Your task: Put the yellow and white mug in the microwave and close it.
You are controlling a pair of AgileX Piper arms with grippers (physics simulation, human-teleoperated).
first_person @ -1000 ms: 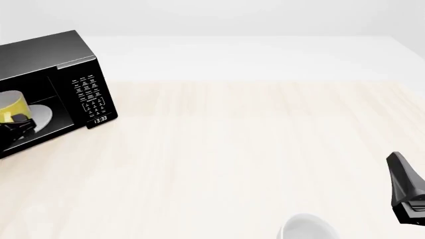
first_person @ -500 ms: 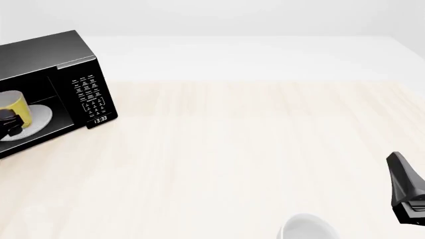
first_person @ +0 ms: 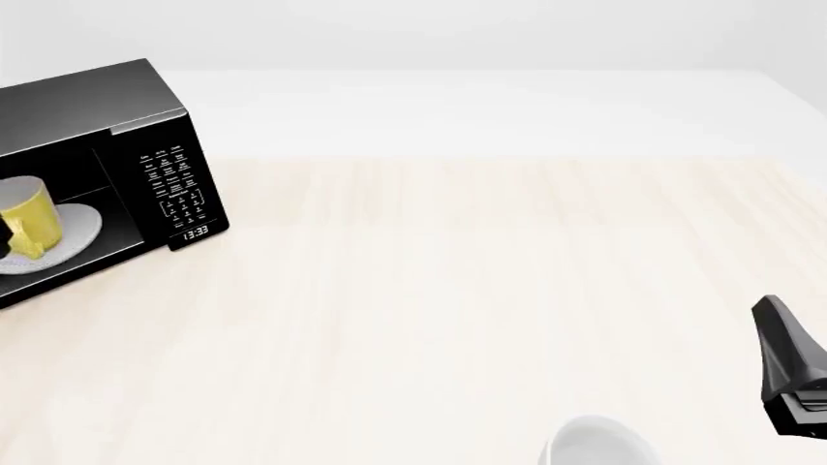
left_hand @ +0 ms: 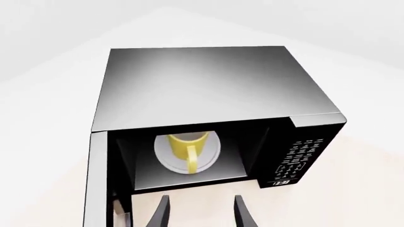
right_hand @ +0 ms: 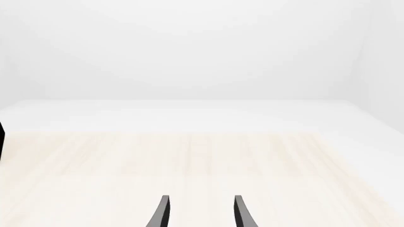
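At the far left of the table [first_person: 491,291] stands the microwave [first_person: 123,121], a black box with its door [left_hand: 98,182] swung open; the door's edge shows only in the left wrist view. Inside the cavity the yellow and white mug [first_person: 29,221] stands upright on the white round plate [first_person: 76,225], its yellow handle turned toward the opening, as the left wrist view shows. Nothing touches the mug. To the right of the cavity is the button panel [first_person: 178,184] with white lettering, and below it the clock display [first_person: 196,232].

The left gripper [left_hand: 200,213] is almost out of the front view; its own camera shows it just outside the microwave's opening, fingers spread apart and empty, pointing at the mug.

The middle of the light wooden table is bare. At the near edge, right of centre, sits a plain white mug [first_person: 597,444], partly cut off by the frame. Further right, the right gripper [right_hand: 200,213] hangs above the table near the right edge, its two fingers parted and holding nothing.
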